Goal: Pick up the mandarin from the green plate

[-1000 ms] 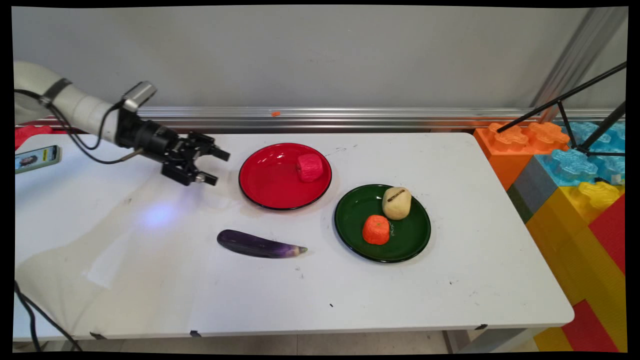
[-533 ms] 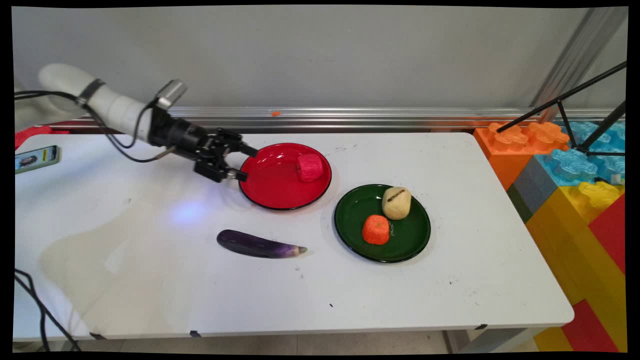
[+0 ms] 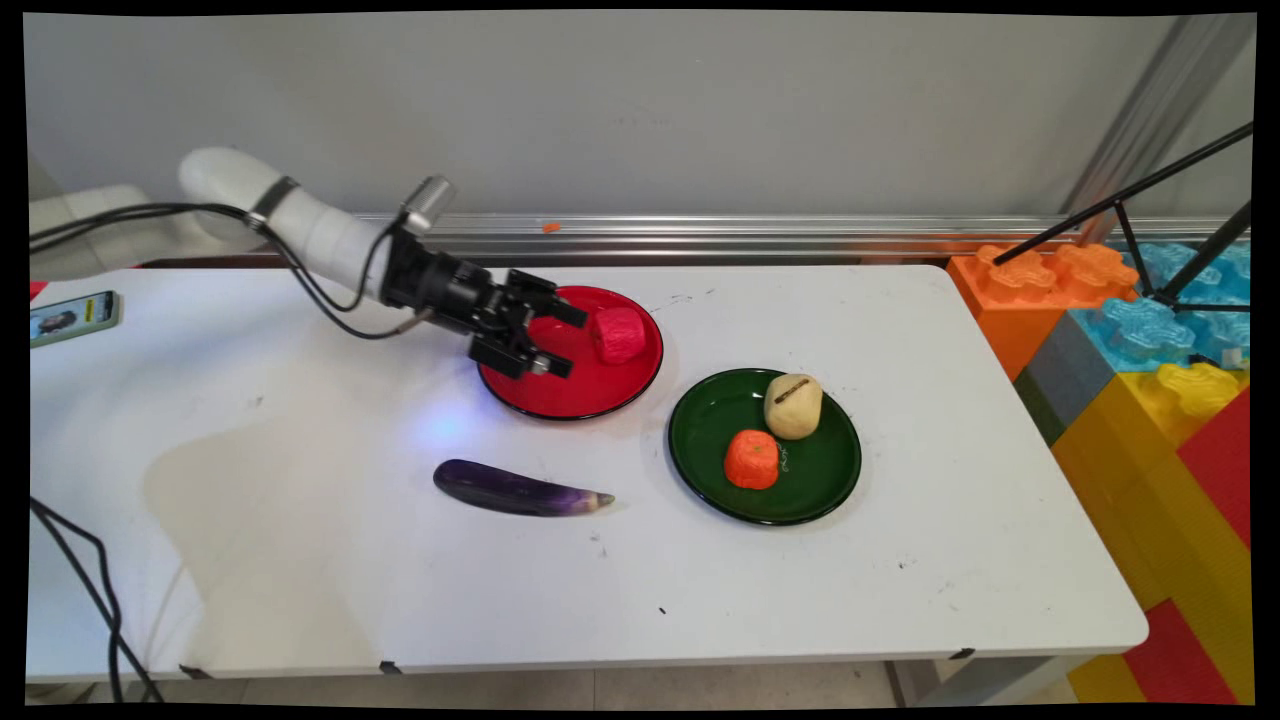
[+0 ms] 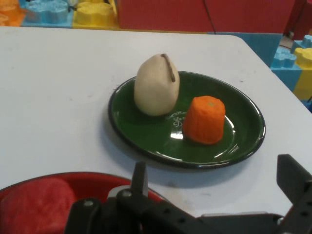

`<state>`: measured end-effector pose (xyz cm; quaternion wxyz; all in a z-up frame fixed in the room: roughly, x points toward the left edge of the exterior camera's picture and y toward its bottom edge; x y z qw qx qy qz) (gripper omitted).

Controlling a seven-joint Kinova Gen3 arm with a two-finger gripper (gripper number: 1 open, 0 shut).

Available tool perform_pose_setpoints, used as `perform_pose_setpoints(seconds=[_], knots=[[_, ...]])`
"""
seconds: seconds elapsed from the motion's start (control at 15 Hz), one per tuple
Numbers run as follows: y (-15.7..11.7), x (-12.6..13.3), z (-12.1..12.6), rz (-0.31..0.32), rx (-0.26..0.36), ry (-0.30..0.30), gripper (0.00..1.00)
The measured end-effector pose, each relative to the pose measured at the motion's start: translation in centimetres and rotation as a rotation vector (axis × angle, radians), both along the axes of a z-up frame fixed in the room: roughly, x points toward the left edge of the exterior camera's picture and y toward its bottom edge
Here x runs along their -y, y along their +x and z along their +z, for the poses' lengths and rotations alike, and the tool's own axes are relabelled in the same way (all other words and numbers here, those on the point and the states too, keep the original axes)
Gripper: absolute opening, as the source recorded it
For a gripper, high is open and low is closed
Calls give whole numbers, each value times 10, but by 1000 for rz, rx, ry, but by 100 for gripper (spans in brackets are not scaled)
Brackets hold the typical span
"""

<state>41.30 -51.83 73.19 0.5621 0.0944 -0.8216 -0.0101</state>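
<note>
My gripper (image 3: pixel 565 342) is open and hovers low over the red plate (image 3: pixel 560 385), pointing right. Just past its far fingertip, a red lump (image 3: pixel 619 334) rests at the plate's back right. In the hand view the gripper (image 4: pixel 214 180) rises from the bottom edge, with the red lump (image 4: pixel 34 204) and red plate rim (image 4: pixel 97 176) at the lower left. Beyond lies a green plate (image 4: pixel 243 122) holding a beige pear-like piece (image 4: pixel 156 87) and an orange piece (image 4: pixel 204 119). Nothing sits between the fingers.
A purple eggplant (image 3: pixel 520 489) lies on the table in front of the red plate. The green plate (image 3: pixel 830 470) stands to the right of it. A phone (image 3: pixel 72 316) lies at the far left. Large coloured blocks (image 3: pixel 1150 380) and a black stand border the table's right end.
The arm has swept right, bringing the open gripper from left of the red plate to over it. Plates, food pieces and eggplant have not moved.
</note>
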Motion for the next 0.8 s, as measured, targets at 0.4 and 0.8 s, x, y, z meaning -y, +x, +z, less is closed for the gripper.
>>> perform_pose_setpoints(seconds=[0.4, 0.8], knots=[[-45, 3, -22, -43, -10, 12, 100], [-82, 3, -45, -107, -8, 19, 100]])
